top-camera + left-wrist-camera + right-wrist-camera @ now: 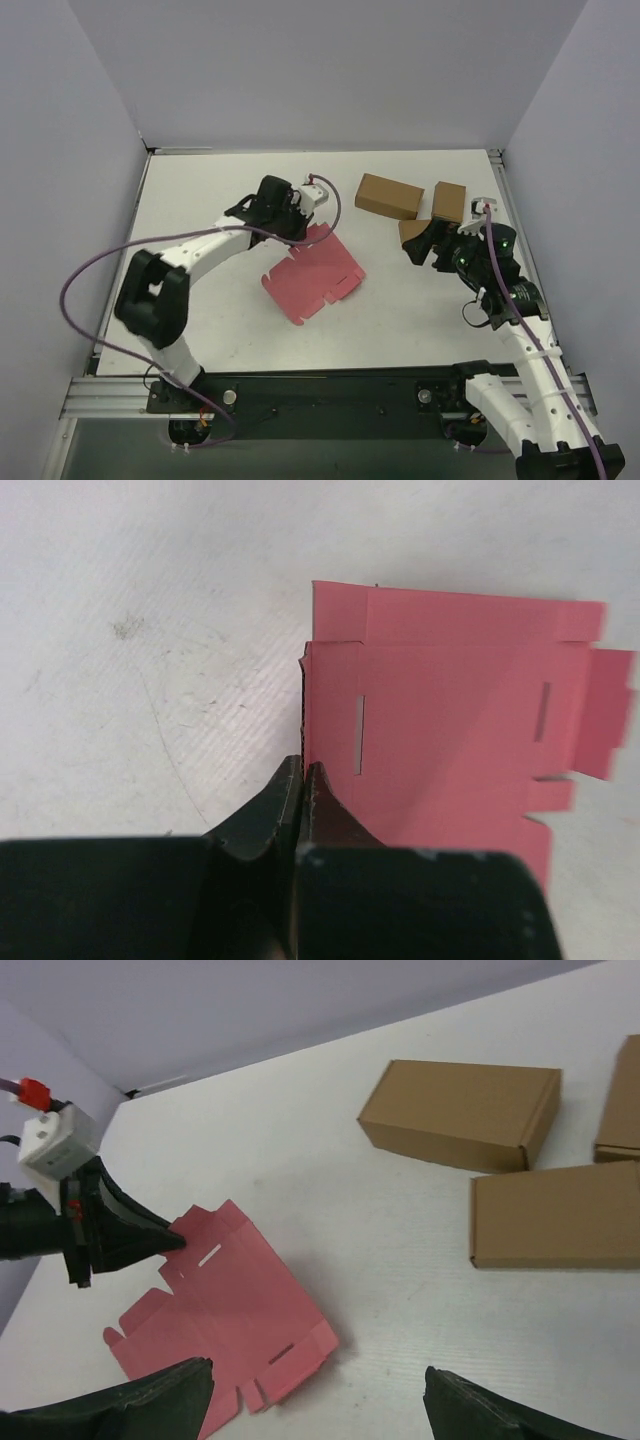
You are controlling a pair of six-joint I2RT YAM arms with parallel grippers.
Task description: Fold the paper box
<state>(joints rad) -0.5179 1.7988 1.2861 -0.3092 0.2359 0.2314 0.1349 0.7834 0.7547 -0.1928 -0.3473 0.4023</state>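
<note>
The paper box (312, 272) is a flat pink-red card sheet with notched tabs and two slots, lying mid-table with its far corner raised. My left gripper (306, 230) is at that far corner and is shut on the sheet's edge. In the left wrist view its gripper (303, 772) pinches a thin upright flap, with the rest of the sheet (450, 730) spreading to the right. My right gripper (418, 248) is open and empty, to the right of the sheet and apart from it. In the right wrist view its gripper (320, 1410) points at the sheet (230, 1310).
Three brown cardboard boxes stand at the back right: one long (388, 196), one (449, 201) by the right edge, one (412, 230) partly under my right gripper. They also show in the right wrist view (460, 1115), (555, 1215), (622, 1100). Grey walls enclose the table.
</note>
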